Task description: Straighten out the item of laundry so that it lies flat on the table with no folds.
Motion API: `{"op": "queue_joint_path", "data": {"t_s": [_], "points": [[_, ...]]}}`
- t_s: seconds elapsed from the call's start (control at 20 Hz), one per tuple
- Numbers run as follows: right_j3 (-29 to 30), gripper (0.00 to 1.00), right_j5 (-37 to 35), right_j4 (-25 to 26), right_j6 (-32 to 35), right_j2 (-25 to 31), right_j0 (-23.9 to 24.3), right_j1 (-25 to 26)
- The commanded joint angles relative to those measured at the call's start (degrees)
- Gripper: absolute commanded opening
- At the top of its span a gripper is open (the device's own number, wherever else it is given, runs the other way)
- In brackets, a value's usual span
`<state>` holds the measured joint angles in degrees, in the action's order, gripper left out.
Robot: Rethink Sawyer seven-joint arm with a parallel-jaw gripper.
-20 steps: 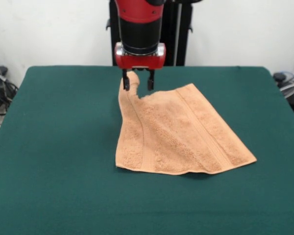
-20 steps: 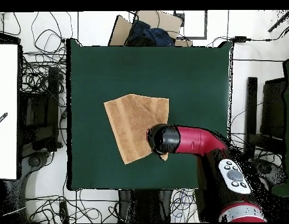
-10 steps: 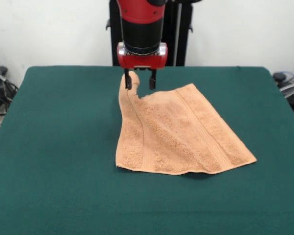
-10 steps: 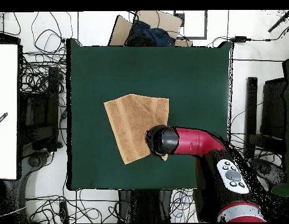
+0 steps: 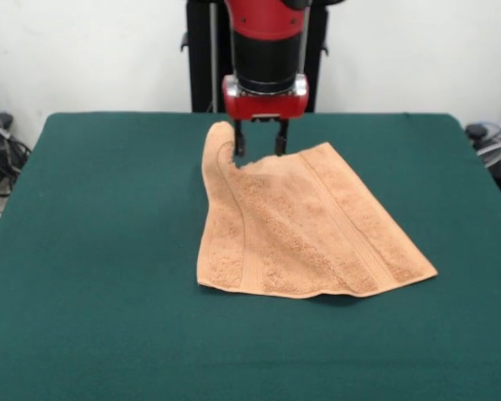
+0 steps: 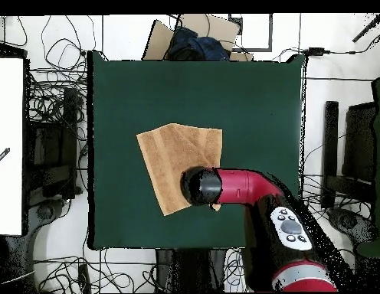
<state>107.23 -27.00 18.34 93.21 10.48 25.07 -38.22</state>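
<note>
Above the towel's [image 5: 301, 225] far corner the tool [image 5: 258, 143] is seen parted, empty, one finger [image 5: 240, 142] beside a raised fold. Overhead, that corner is partly hidden by the arm [image 6: 239, 188]. Cables [image 6: 47, 99] and a dark bundle [image 6: 194, 44] surround the bench [image 5: 92, 251].

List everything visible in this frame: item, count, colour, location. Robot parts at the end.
towel: one, peach-tan, middle of the table, mostly flat, far corner by the gripper standing up in a fold
table: one, dark green top
cardboard box: one, brown, dark cloth on it, floor past the table's edge opposite the robot
cables: many, black, floor around the table
white panel: one, at the overhead view's left edge
arm: one, red and black, reaching over the towel's robot-side edge
gripper: one, black fingers apart, above the towel's far edge beside the raised corner
</note>
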Motion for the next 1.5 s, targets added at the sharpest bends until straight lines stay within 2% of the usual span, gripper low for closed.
{"op": "queue_joint_path", "data": {"t_s": [0.05, 0.45, 1.5], "points": [[5.5, 1.0, 4.8, 1.1, 7.7, 0.8, -2.0, -0.4], [7.4, 1.0, 7.3, 0.5, 9.7, -1.1, -4.2, -1.4], [9.4, 1.0, 12.0, -0.4, 11.3, -3.5, -7.6, 0.2]]}}
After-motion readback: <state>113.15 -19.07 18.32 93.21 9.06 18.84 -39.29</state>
